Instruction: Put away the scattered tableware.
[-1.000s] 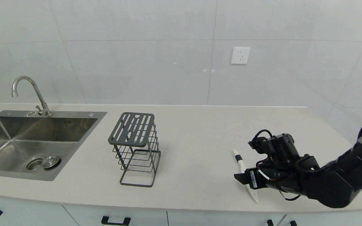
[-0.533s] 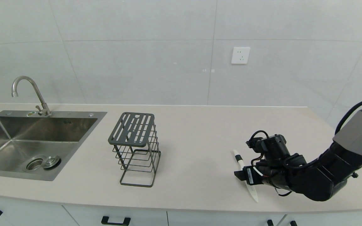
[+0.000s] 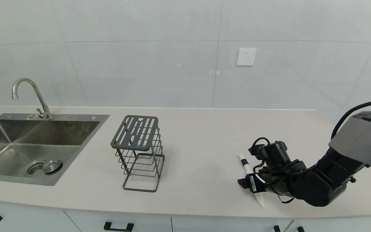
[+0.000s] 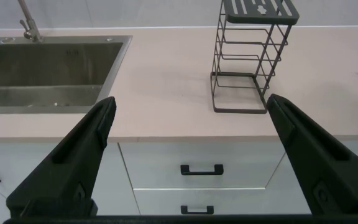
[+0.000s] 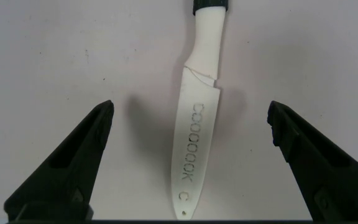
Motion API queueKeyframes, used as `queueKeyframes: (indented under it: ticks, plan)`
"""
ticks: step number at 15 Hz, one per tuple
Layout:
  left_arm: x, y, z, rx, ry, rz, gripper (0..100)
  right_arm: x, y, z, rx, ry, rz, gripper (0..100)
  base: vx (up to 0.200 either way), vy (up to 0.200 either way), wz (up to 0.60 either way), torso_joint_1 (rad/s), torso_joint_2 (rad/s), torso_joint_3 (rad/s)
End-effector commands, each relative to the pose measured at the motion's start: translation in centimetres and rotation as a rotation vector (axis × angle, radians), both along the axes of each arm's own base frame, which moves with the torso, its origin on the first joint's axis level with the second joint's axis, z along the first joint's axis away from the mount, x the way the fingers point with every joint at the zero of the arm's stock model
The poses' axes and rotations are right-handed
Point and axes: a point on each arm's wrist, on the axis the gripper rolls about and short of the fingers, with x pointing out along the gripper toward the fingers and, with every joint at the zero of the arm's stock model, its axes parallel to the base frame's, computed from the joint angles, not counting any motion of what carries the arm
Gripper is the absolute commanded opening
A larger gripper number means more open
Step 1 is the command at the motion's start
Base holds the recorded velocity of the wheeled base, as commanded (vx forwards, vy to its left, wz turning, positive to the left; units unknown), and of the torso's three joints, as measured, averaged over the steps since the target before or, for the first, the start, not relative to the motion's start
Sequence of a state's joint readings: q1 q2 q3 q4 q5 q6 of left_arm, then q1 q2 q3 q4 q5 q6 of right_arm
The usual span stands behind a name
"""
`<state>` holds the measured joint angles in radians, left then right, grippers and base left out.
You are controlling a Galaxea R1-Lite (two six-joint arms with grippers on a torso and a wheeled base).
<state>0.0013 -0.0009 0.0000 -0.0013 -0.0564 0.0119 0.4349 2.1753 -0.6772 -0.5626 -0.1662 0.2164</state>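
A white knife (image 3: 244, 163) lies flat on the beige counter (image 3: 198, 141), near its front edge on the right. My right gripper (image 3: 249, 185) hovers low over the blade, open, with one finger on each side. In the right wrist view the knife (image 5: 199, 134) runs lengthwise between the spread fingers (image 5: 67, 165), and the gripper (image 5: 190, 112) does not touch it. A dark wire rack (image 3: 138, 151) with a slotted top stands at mid-counter. My left gripper (image 4: 191, 102) is open and holds nothing, held in front of the counter edge, facing the rack (image 4: 250, 56).
A steel sink (image 3: 99, 120) with a curved faucet (image 3: 27, 93) takes up the counter's left end. A wall socket (image 3: 246, 57) sits on the tiled wall behind. Drawers with black handles (image 4: 201, 169) run below the counter front.
My right gripper has shifted slightly left along the counter over the knife, while the arm's elbow rose. The knife and rack have stayed put.
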Motion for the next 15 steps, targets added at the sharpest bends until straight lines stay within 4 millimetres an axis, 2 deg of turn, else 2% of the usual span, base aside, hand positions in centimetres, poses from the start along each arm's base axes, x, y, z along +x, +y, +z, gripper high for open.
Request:
queueKeyframes:
  ticks: [1,7,15]
  plan:
    - [0.0,0.0,0.0,0.000,0.001,0.000,100,0.0,0.0,0.1,0.002,-0.004,0.001,100,0.000,0.000,0.00,0.000,0.00,0.000]
    - [0.0,0.0,0.0,0.000,0.001,0.000,100,0.3,0.8,-0.9,-0.005,0.001,0.023,100,0.000,0.000,0.00,0.000,0.00,0.000]
    - [0.0,0.0,0.0,0.000,0.001,0.000,100,0.2,0.7,-2.3,-0.024,0.039,0.023,100,0.000,0.000,0.00,0.000,0.00,0.000]
